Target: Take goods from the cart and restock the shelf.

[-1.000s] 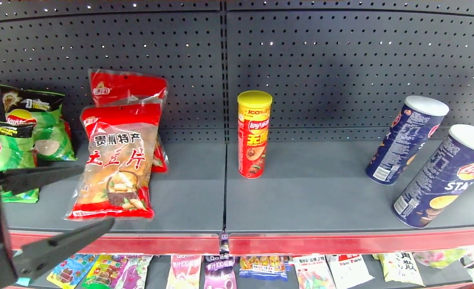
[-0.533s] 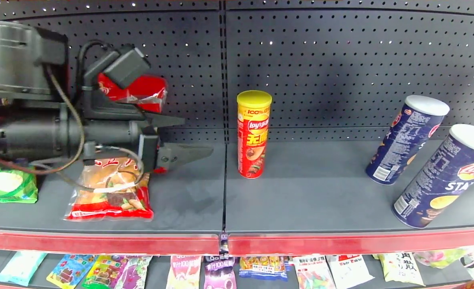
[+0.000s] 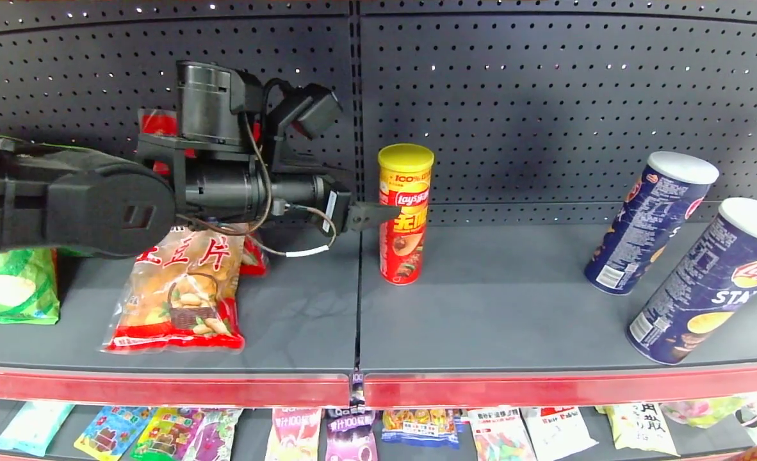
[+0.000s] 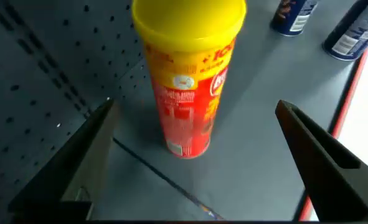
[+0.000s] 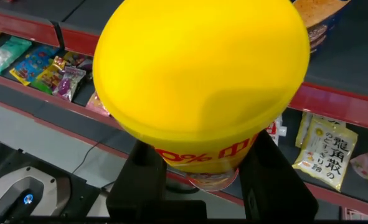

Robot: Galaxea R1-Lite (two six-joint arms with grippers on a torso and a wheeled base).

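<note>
Left gripper (image 3: pixel 382 213) spread wide | red can (image 3: pixel 409 250) upright, straight ahead, centred between its fingers, untouched | right gripper (image 5: pixel 202 177) pinching second can (image 5: pixel 202 74)

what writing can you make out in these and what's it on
shelf can: logo and big yellow characters, clear.
red bag: big red characters, clear; upper ones hidden.
near blue can: logo and white lettering clear; fine print too small.
far blue can: too small.
lower packets: mostly too small.
held can in right gripper: red print, cut off.
</note>
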